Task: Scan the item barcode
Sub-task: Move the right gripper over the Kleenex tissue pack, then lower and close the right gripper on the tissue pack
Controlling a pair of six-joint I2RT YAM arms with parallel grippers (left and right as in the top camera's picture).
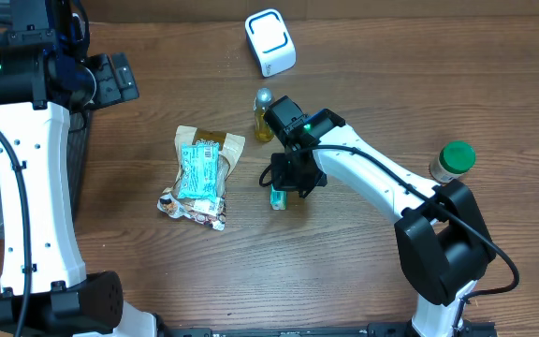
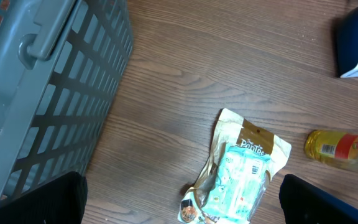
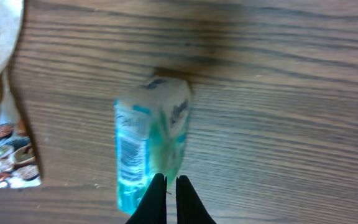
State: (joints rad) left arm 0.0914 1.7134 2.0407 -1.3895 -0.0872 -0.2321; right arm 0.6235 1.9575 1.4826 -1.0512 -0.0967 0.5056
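We watched the right arm [image 1: 372,173] stretch low over the desk [image 1: 363,281], right gripper [image 3: 166,190] pressed together at the end of a soft teal-and-white pack [image 3: 151,137] mid-desk; whether it pinched the wrapper, we couldn't tell. The left gripper [image 1: 110,80] hung spread wide beside the grey lattice basket [image 2: 42,93], crinkly pouches [image 2: 241,168] nearby.

From overhead the right arm [image 1: 363,168] covers most of the teal packet [image 1: 278,197]. In the right wrist view its print is blurred beyond reading, its near end is partly hidden by the fingers, and whether the closed right fingers [image 3: 156,202] pinch it cannot be told. In the left wrist view the yellow bottle [image 2: 337,148] and white scanner [image 2: 356,46] are cut off — so is the grey basket [image 2: 48,87] — and the left fingers [image 2: 36,199] show only as dark corners.
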